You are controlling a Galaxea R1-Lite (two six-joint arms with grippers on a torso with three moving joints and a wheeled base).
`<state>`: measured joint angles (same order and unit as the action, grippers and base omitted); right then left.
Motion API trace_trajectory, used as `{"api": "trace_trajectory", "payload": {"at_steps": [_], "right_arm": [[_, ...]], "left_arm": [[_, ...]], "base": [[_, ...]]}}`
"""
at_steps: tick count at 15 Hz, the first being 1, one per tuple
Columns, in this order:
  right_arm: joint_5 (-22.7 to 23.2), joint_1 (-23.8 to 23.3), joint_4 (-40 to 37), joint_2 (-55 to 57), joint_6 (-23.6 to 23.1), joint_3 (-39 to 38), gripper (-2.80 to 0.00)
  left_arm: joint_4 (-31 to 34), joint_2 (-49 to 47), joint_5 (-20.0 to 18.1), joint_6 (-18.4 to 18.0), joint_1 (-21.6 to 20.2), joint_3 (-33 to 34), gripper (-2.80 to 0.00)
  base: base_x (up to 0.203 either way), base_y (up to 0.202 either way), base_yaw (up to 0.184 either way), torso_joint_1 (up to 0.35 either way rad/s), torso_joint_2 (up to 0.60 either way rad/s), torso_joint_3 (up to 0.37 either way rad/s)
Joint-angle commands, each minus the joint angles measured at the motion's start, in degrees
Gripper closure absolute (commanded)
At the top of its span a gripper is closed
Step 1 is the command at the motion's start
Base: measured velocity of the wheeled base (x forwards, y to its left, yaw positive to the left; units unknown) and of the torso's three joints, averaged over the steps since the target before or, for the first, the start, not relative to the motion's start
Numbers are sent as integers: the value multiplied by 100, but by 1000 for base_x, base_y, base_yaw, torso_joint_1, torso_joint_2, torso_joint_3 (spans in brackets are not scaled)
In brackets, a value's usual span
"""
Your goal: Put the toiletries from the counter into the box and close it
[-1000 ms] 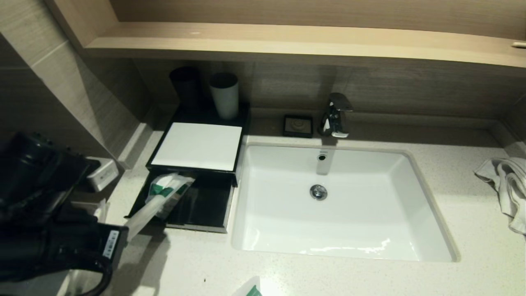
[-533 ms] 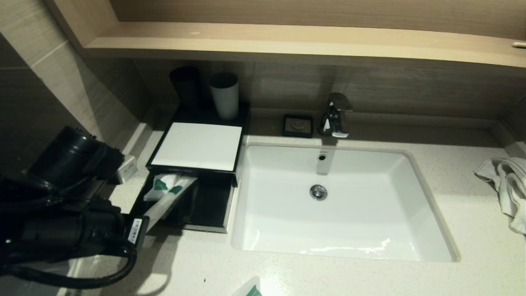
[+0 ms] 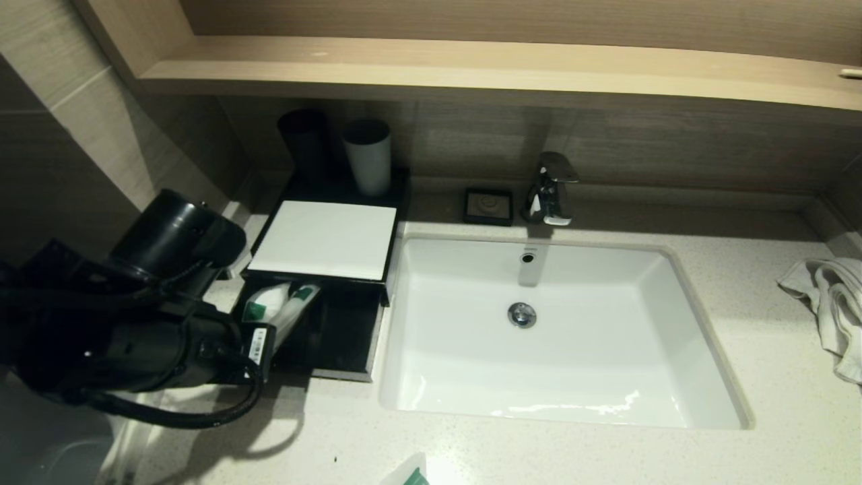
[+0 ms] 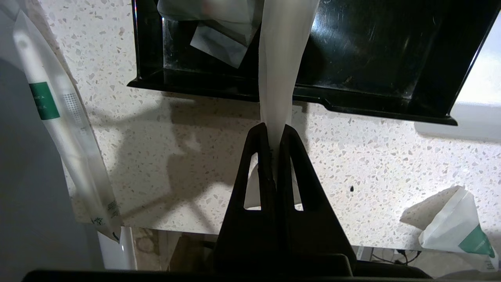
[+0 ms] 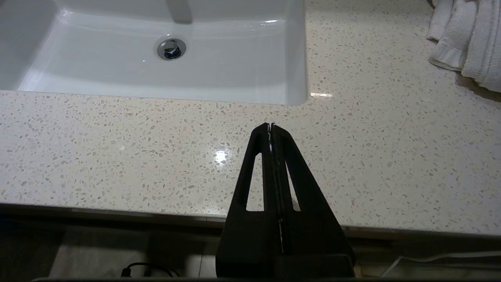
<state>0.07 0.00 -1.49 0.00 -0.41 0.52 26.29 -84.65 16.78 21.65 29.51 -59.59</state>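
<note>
The black box point(image 3: 323, 239) with a white top panel stands left of the sink, its front drawer point(image 3: 340, 337) pulled out. My left gripper point(image 4: 275, 127) is shut on the near end of a long whitish packet point(image 4: 282, 58), just in front of the drawer's point(image 4: 372, 58) front rim. The packet's far end point(image 3: 296, 306) reaches into the drawer beside another packet point(image 3: 264, 302). A long packet point(image 4: 66, 129) lies at the counter's left edge, and a short green-labelled packet point(image 4: 458, 231) near its front edge. My right gripper point(image 5: 271, 125) is shut and empty above the front of the counter point(image 5: 117, 156).
A black cup point(image 3: 306, 145) and a white cup point(image 3: 368, 156) stand on the back of the box's top. A soap dish point(image 3: 488, 205) and faucet point(image 3: 551, 188) sit behind the sink basin point(image 3: 673, 303). A white towel point(image 3: 832, 303) lies at the far right. A wall rises on the left.
My left arm has moved forward and to the right toward the drawer, carrying the long packet. The packet's far end now lies deeper inside the drawer.
</note>
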Motion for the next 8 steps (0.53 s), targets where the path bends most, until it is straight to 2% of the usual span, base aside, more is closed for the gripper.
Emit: {"api": "trace_trajectory", "payload": {"at_steps": [1,8], "right_arm": [[1,0,-1,0,-2,0,0],[1,-8,-1,0,-2,0,0]], "left_arm": [[-30,-214,26,121,-7,-125,0],[-299,-738,80,489,-16,-387,0]], "base": [[0,0,0,0,0,0],[0,0,0,0,0,0]]}}
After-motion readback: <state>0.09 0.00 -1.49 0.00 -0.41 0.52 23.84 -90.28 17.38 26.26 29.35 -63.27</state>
